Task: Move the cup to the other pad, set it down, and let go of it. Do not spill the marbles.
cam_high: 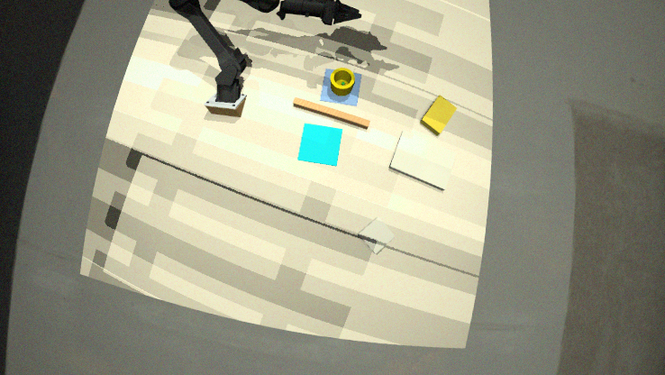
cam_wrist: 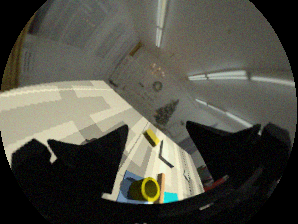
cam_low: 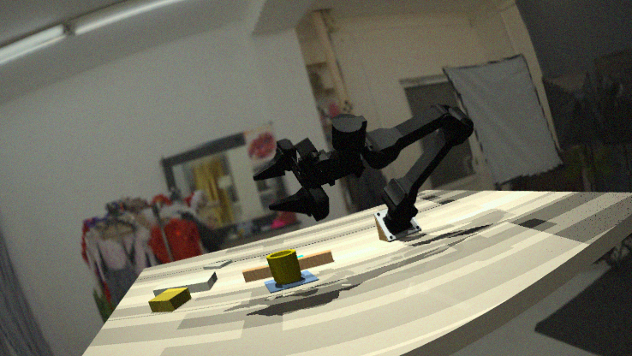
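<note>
A yellow cup [cam_high: 341,79] [cam_low: 283,266] [cam_wrist: 150,189] stands upright on the blue pad [cam_high: 329,95] [cam_low: 307,278] [cam_wrist: 128,188]. A green marble shows inside it in the top view. The cyan pad [cam_high: 320,143] [cam_wrist: 170,197] lies on the other side of a wooden bar [cam_high: 331,113] [cam_low: 319,258]. My gripper [cam_high: 356,16] [cam_low: 270,191] [cam_wrist: 157,125] is open and empty. It hangs high above the table, well apart from the cup and off to the side of it.
A yellow block [cam_high: 439,114] [cam_low: 169,299], a pale flat slab [cam_high: 423,160] [cam_low: 194,285] and a small pale tile [cam_high: 377,234] [cam_low: 217,264] lie on the table. The arm's base [cam_high: 225,102] [cam_low: 396,225] stands beside the pads.
</note>
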Motion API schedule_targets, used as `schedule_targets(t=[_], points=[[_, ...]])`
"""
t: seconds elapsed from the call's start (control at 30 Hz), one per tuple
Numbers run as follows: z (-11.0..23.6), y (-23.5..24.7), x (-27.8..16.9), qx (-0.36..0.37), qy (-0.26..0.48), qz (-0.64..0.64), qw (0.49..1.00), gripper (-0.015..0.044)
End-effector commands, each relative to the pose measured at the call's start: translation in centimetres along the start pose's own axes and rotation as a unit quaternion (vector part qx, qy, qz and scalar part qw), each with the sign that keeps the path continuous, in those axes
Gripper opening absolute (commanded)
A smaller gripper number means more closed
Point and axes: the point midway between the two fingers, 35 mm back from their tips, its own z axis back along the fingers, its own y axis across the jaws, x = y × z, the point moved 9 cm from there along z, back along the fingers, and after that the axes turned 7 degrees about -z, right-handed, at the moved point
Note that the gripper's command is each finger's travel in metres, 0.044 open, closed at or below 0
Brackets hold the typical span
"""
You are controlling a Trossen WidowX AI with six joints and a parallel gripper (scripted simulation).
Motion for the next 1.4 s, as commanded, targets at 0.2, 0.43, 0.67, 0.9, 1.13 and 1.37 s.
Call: schedule_targets(t=[0.2,0.43,0.67,0.9,1.13,1.37], points=[[-4.3,-2.6,-3.3,-0.015,0.242,-0.110,0.964,0.0216],[-6.4,-6.5,-7.3,-0.077,0.495,-0.324,0.802,0.0167],[-6.8,-10.1,-9.4,-0.165,0.632,-0.546,0.524,0.0167],[-7.1,-11.3,-9.8,-0.187,0.646,-0.594,0.440,0.0167],[-7.0,-11.2,-9.8,-0.187,0.646,-0.594,0.440,0.0167],[-7.1,-11.0,-10.1,-0.187,0.646,-0.594,0.441,0.0167]])
